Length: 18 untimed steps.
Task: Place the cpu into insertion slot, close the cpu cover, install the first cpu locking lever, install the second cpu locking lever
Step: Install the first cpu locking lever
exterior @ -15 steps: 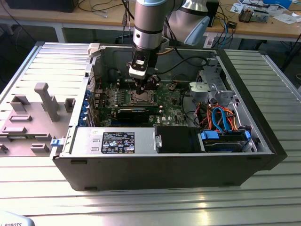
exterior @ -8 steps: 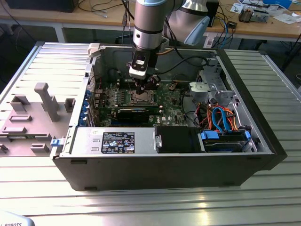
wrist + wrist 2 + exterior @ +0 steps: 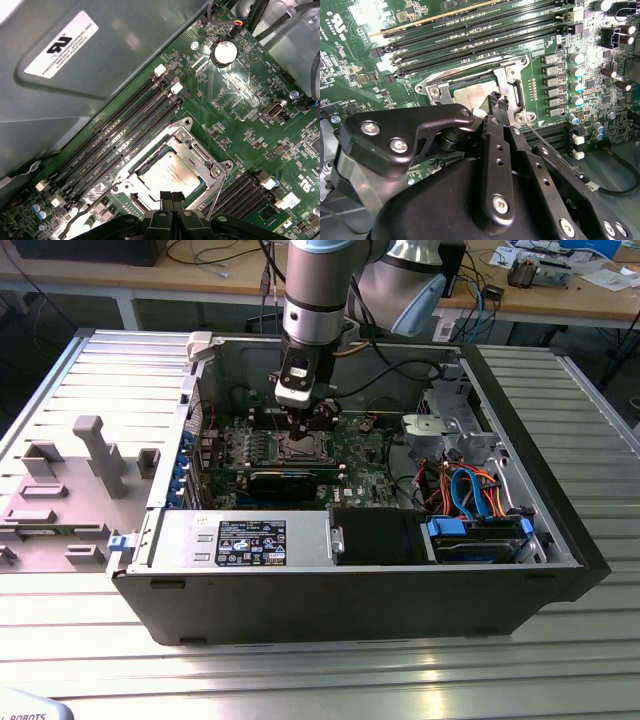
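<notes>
Near the exterior view's centre, an open grey metal computer case (image 3: 350, 600) holds a green circuit board (image 3: 360, 455). The black gripper (image 3: 173, 196), fingertips together, meets the silver-rimmed square insertion slot (image 3: 145, 165), where a thin silvery cpu cover (image 3: 202, 160) frames the seated silvery-tan square cpu (image 3: 169, 175), apparently pinning it.

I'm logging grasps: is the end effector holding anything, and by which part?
Nothing visibly held: the end effector is shut, its tips at the edge of the cpu cover, with the cpu seated beneath.

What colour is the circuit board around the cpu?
Green; the circuit board around the cpu shows best in the first wrist view.
</notes>
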### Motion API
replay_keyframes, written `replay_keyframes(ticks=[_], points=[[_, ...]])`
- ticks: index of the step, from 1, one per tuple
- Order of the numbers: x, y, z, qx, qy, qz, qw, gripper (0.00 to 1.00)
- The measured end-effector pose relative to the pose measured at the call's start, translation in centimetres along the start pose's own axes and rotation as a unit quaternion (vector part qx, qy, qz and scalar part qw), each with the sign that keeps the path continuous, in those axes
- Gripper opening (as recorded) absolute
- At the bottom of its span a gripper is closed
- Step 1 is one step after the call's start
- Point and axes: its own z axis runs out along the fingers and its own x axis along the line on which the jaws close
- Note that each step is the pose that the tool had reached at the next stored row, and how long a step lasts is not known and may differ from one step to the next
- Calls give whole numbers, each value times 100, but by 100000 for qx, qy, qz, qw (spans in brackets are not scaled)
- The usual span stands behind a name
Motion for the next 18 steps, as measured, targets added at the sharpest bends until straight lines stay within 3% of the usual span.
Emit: replay_keyframes(ticks=[7, 18], points=[[0, 0, 0, 7, -27, -402, 99999, 11], [0, 0, 1, 41, -159, -2772, 99961, 11]])
